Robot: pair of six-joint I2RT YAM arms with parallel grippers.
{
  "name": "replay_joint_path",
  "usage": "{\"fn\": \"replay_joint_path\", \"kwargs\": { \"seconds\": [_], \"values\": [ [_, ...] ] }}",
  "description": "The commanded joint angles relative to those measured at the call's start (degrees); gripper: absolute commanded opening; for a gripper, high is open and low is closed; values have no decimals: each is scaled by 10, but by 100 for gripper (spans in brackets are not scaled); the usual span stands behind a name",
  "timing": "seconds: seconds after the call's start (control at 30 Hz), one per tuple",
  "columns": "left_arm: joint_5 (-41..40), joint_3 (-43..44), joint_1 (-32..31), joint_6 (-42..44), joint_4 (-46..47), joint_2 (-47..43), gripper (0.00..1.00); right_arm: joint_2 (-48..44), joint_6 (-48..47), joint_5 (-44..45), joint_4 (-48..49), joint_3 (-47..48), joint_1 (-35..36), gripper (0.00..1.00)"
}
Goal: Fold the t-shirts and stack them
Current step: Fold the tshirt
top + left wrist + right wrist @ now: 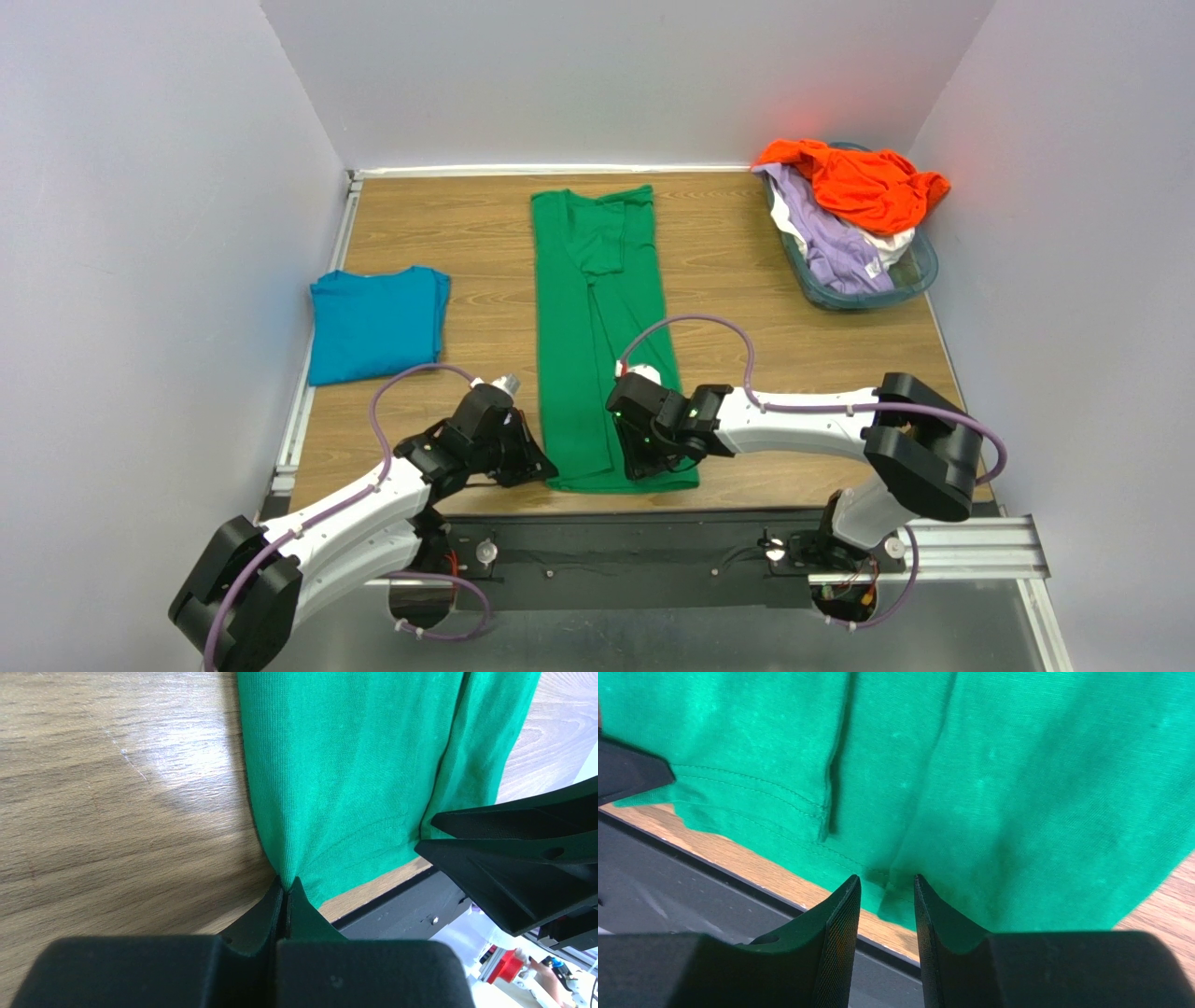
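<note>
The bright green t-shirt [601, 322] lies on the table as a long narrow strip, sleeves folded in, running from the back to the near edge. My left gripper [542, 471] is shut on its near left corner; in the left wrist view the tips [284, 885] pinch the cloth's edge [337, 777]. My right gripper [648, 455] is over the near edge, short of the right corner. Its jaws stand slightly apart in the right wrist view [887, 882], with the green hem [892, 875] at their tips, not clamped. A teal-blue t-shirt [375, 322] lies folded at the left.
A clear bluish basket [915, 269] stands at the back right, holding orange [859, 182], lavender [831, 238] and white shirts. The table's black front rail [703, 882] lies just below both grippers. Grey walls close in the left, back and right sides.
</note>
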Motion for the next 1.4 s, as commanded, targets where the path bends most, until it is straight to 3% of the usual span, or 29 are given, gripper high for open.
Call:
{"fn": "replay_joint_path", "kwargs": {
  "seconds": [0.0, 0.13, 0.4, 0.77, 0.93, 1.37],
  "values": [
    [7, 1, -3, 11, -10, 4, 0, 14, -20, 22, -33, 22, 4, 41],
    [7, 1, -3, 14, -8, 1, 0, 29, -22, 21, -40, 23, 6, 39],
    [5, 2, -3, 15, -8, 3, 0, 30, -17, 21, -43, 26, 9, 18],
    [7, 7, -4, 19, -16, 7, 0, -26, -12, 21, -57, 31, 9, 11],
    [7, 7, -4, 18, -22, 2, 0, -36, -15, 21, -60, 29, 9, 1],
    [8, 8, -3, 19, -23, 3, 0, -79, -4, -15, -60, 45, 9, 1]
  ]
}}
